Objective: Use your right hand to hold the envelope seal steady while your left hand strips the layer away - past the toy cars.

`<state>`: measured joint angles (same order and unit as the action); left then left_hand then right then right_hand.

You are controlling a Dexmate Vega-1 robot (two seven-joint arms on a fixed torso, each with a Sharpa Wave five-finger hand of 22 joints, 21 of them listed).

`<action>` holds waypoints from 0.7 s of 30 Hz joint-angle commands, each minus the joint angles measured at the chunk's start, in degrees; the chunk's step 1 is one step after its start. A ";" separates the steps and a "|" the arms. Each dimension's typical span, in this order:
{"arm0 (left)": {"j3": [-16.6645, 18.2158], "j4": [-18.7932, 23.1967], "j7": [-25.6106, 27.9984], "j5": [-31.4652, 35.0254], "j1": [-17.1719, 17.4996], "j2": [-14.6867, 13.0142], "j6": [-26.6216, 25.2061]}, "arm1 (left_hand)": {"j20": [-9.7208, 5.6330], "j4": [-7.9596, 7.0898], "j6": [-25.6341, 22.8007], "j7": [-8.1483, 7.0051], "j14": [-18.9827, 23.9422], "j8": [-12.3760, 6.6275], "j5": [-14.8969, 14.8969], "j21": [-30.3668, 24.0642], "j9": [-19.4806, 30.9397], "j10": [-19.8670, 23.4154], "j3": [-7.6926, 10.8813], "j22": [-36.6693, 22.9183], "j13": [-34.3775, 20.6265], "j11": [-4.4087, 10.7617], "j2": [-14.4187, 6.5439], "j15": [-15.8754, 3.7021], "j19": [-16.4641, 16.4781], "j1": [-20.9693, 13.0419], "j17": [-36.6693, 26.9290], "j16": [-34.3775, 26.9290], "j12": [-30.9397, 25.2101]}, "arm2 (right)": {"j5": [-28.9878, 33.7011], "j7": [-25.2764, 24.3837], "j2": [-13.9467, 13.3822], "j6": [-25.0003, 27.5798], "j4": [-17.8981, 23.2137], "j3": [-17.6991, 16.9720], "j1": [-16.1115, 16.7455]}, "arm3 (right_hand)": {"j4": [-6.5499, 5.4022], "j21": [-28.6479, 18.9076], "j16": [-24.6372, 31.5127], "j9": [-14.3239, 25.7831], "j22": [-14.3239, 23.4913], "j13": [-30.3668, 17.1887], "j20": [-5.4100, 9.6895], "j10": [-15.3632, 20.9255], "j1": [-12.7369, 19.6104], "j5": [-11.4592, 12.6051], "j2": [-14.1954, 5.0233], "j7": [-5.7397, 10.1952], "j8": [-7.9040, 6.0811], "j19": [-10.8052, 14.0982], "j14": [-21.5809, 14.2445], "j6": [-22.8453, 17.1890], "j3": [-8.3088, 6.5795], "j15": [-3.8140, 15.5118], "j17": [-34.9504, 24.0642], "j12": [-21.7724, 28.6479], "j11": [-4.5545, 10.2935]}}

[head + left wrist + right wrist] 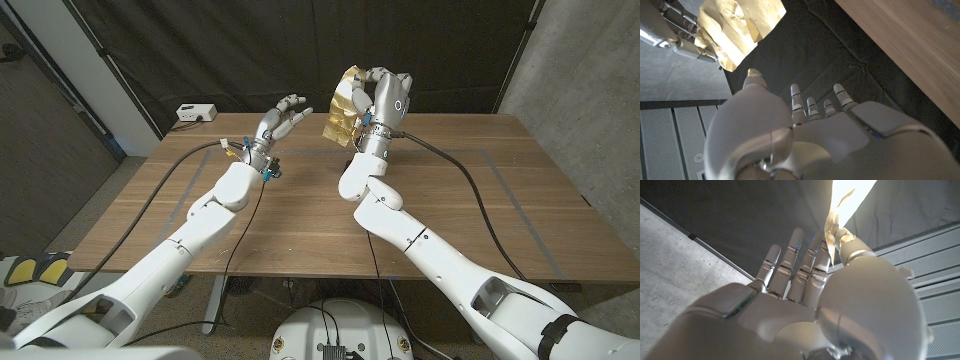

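A crumpled gold padded envelope [343, 117] is held up above the far part of the table by my right hand [384, 97], which grips it between thumb and fingers. The envelope [737, 27] hangs beside that hand [670, 27] in the left wrist view. In the right wrist view the envelope's edge [845, 202] glows bright above the hand [815, 280]. My left hand [281, 122] is raised to the left of the envelope, fingers spread and holding nothing, a short gap away from it. My left hand [810, 125] points its fingers toward the envelope.
The wooden table [300, 220] stretches below both arms. A white box [196, 113] sits on its far left corner. A dark curtain [250, 50] hangs behind, and cables [470, 190] trail over the tabletop.
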<state>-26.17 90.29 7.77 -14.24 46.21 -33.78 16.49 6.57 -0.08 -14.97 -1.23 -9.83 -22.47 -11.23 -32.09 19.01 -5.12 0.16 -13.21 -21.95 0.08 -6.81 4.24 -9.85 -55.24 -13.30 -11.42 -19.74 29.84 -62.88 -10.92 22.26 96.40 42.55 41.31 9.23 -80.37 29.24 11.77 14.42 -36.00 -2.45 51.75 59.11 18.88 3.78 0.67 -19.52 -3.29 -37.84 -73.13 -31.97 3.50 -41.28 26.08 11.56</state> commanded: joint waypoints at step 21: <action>-4.05 0.54 -15.71 -1.60 -6.72 -4.00 -3.66 | 2.26 6.33 -33.25 -2.79 8.56 -7.40 0.37 -4.13 -6.75 15.35 5.56 0.43 3.74 6.41 -2.57 -2.08 2.52 -8.95 1.22 -4.13 -0.70 | -0.20 1.37 -2.60 -7.21 4.60 -3.72 4.49 | 0.13 -0.21 -0.22 1.93 -1.17 -0.73 0.62 0.09 -0.37 0.76 0.69 0.58 -0.43 0.48 -1.02 -0.50 -0.86 9.76 -0.73 0.76 0.44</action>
<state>-30.27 88.79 -13.11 -19.92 38.75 -37.92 12.80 8.29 5.66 -43.93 -4.85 -2.80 -28.87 -10.80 -35.52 12.88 7.78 4.22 -12.77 -18.55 5.57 -8.54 2.51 -8.07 -62.59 -11.97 -14.87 -20.01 29.70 -62.15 -13.15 16.51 99.90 39.87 44.67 9.25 -80.37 29.02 11.82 13.30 -36.53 -1.97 51.54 58.36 19.24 4.54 0.74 -19.75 -2.82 -38.31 -73.18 -32.44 3.36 -41.82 26.52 11.77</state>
